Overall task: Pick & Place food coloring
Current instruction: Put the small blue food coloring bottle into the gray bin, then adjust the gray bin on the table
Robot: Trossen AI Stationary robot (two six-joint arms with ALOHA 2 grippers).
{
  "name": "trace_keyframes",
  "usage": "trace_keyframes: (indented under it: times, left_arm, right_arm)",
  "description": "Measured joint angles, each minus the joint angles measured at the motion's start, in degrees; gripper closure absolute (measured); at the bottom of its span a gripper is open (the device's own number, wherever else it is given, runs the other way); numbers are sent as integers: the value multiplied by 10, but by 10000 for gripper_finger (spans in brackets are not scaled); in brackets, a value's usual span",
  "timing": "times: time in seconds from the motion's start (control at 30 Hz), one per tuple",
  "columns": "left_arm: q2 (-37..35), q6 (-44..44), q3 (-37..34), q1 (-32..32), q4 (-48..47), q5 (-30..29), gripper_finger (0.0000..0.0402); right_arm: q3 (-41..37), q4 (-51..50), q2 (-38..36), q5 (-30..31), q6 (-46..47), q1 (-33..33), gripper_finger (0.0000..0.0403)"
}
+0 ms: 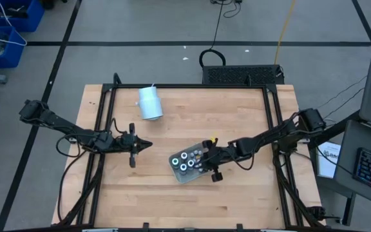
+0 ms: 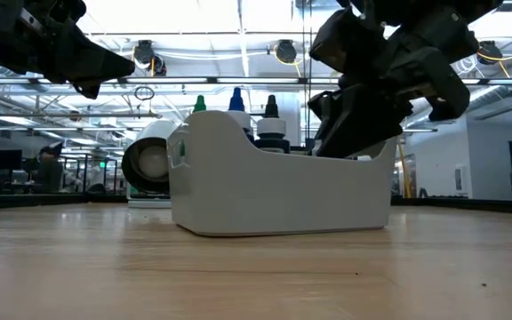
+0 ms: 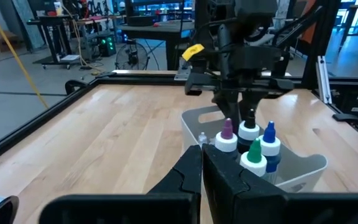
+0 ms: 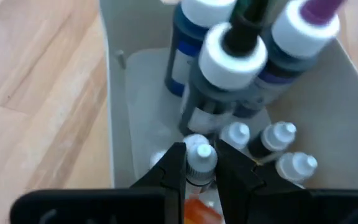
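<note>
High view: the tray (image 1: pixel 176 171) sits near the table (image 1: pixel 250 200) centre, holding four large bottles (image 1: pixel 187 161) with white-ringed tops. The right gripper (image 1: pixel 205 156) is over the tray's right end; the left gripper (image 1: pixel 145 144) hovers well to the tray's left, clear of it. A white cylinder (image 1: pixel 150 102) lies toward the table's far edge. Low view: the tray (image 2: pixel 274 191) stands on the table with green, blue and black bottle tips (image 2: pixel 236 100) above its rim; the right gripper reaches down into its right end. Left wrist view: the left gripper (image 3: pixel 202 167) has its fingers pressed together, holding nothing; the tray (image 3: pixel 303 171) lies ahead. Right wrist view: the right gripper (image 4: pixel 199 163) is clamped narrowly on a small white-capped bottle (image 4: pixel 200 159) inside the tray (image 4: pixel 120 112), beside other small bottles (image 4: pixel 278 134) and in front of the large ones (image 4: pixel 232 68).
</note>
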Motion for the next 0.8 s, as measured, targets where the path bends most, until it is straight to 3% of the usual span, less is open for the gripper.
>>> trace_keyframes:
  times: [0.27, 0.57, 0.8]
  left_arm:
    - [0, -2, 0, 0, 0, 0, 380]
    - [0, -3, 0, 0, 0, 0, 380]
    - [0, -6, 0, 0, 3, 0, 380]
  right_arm:
    - [-2, -12, 3, 2, -7, 0, 350]
    - [-3, -17, 3, 4, 20, 0, 271]
    - [-2, -29, -51, 19, 8, 1, 273]
